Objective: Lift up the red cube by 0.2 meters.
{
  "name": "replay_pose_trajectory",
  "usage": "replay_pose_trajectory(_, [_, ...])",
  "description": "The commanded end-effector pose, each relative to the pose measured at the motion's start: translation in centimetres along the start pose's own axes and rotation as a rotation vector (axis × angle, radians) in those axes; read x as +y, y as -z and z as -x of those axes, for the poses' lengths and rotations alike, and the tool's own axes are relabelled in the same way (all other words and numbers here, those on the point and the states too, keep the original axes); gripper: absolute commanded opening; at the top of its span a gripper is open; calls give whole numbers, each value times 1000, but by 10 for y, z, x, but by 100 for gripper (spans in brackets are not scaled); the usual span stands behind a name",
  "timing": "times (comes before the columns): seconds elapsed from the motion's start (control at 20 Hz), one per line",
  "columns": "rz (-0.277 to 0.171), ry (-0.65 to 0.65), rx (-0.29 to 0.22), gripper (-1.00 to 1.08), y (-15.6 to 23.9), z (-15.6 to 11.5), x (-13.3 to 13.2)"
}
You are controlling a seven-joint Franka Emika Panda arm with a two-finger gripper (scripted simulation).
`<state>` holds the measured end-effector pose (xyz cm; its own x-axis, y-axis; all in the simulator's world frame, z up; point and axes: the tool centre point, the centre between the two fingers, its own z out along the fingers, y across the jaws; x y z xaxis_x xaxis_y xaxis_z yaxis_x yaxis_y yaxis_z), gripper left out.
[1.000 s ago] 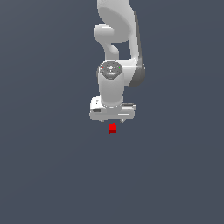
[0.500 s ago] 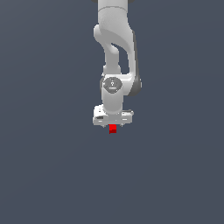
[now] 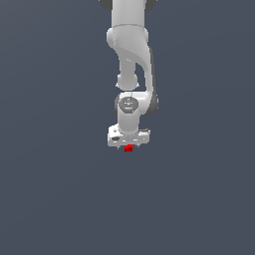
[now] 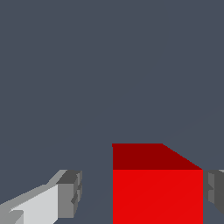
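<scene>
Exterior view: the arm hangs down from the top edge of the frame, slightly right of centre, with its wrist pointing straight down over a plain grey bench. The gripper sits at the low end of the arm, its white body lying crosswise. The cube shows as a small red patch directly beneath that body, roughly at its middle, with the gripper housing covering its upper part. Whether the cube rests on the bench or is off it cannot be told from this view.

Wrist view, left to right: one finger stands on the left, white with a grey pad, and a clear strip of bench separates it from the cube's near face. The cube fills the space from the middle towards the right, its top face brighter than the dark side face. The second finger is at the right edge, and its pad lies right against the cube's side or just beside it; contact cannot be confirmed.

Jaws: apart, straddling the cube, with the gap on the left side plainly unclosed. The cube sits off-centre between them, nearer the right finger. No grip is established.
</scene>
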<state>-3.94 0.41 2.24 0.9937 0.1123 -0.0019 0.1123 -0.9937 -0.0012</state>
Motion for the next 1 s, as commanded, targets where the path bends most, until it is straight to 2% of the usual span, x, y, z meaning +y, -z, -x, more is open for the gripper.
replay_pose_trajectory(0.0, [1, 2, 2, 100, -3, -1, 0])
replay_pose_trajectory(0.05, [1, 2, 2, 100, -2, -1, 0])
replay_pose_trajectory(0.1, [1, 2, 2, -100, -2, -1, 0])
replay_pose_trajectory(0.65, [1, 2, 1, -100, -2, 0, 0])
replay_pose_trajectory(0.95, [1, 2, 1, -100, 11, 0, 0])
